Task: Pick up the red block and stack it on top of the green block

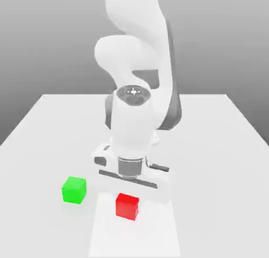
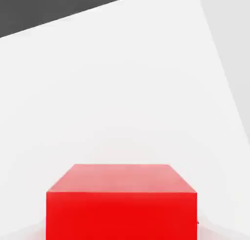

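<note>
The red block (image 1: 127,206) is a small glossy cube near the front of the white table (image 1: 220,146), and the hand view sees it very close (image 2: 122,205). My gripper (image 1: 132,188) hangs straight down from the white arm, right above and just behind this block. The green block (image 1: 73,189) rests on the table to the exterior view's left of the red one, about two cube widths away and apart from the gripper.
The arm's bulky white body (image 1: 134,115) rises behind the blocks at the table's middle. Open table surface extends to the exterior view's left, right and back. Beyond the table's far edge the hand view has a dark background (image 2: 49,9).
</note>
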Controlling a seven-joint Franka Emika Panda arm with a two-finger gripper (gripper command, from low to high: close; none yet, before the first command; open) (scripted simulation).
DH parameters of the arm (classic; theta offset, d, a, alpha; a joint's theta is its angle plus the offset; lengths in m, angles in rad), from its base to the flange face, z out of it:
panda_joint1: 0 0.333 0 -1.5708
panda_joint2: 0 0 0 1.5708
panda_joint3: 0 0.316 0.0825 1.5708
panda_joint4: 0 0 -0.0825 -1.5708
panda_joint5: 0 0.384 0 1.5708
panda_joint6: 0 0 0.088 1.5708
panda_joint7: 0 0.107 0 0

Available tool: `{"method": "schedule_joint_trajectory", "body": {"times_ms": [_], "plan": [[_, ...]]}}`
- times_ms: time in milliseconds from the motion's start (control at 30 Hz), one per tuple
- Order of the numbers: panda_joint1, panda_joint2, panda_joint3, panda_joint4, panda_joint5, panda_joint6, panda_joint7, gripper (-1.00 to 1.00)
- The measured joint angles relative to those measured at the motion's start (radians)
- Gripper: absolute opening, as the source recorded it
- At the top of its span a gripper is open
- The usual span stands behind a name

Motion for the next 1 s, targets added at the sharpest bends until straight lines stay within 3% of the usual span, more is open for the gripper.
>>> {"method": "schedule_joint_trajectory", "body": {"times_ms": [267, 600, 767, 1000], "plan": [[0.001, -0.080, 0.001, -0.010, 0.004, -0.060, -0.004, -1.00], [0.001, -0.153, 0.040, -0.026, 0.161, -0.130, -0.116, -1.00], [0.045, -0.180, -0.008, -0.038, 0.212, -0.160, -0.356, -1.00], [-0.030, -0.222, -0.083, -0.060, 0.222, -0.195, -0.749, -1.00]]}}
